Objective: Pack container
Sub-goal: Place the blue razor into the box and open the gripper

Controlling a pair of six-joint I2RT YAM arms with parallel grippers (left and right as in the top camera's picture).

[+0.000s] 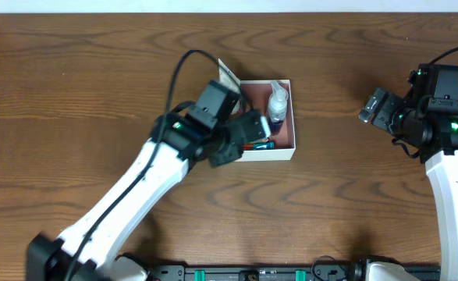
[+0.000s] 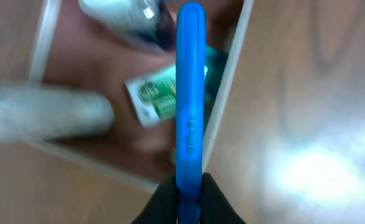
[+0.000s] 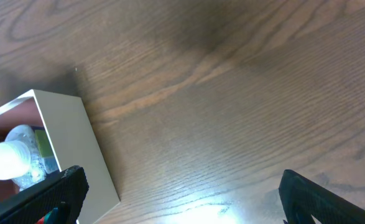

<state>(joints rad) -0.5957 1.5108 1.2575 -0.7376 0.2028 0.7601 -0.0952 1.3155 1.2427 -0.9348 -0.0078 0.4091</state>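
The wooden table (image 1: 72, 94) is stretching wide on every side of the container (image 1: 269, 154), which is sitting mid-table beneath the left gripper (image 2: 188, 200) — its fingers (image 2: 159, 205) clamping a blue stick (image 2: 189, 93) over one wall — while the right gripper (image 1: 373, 105) is hanging parted wide, well apart.

A robotics lab bench, by the look of it: a white left arm (image 1: 127, 195) and right arm (image 1: 451, 187), trailing black cable (image 1: 172, 86) and lit by small green lamps (image 1: 455, 126), rise from a black rail (image 1: 252, 273) at the near edge of a wood-grain tabletop (image 1: 72, 78). The room beyond is out of view.
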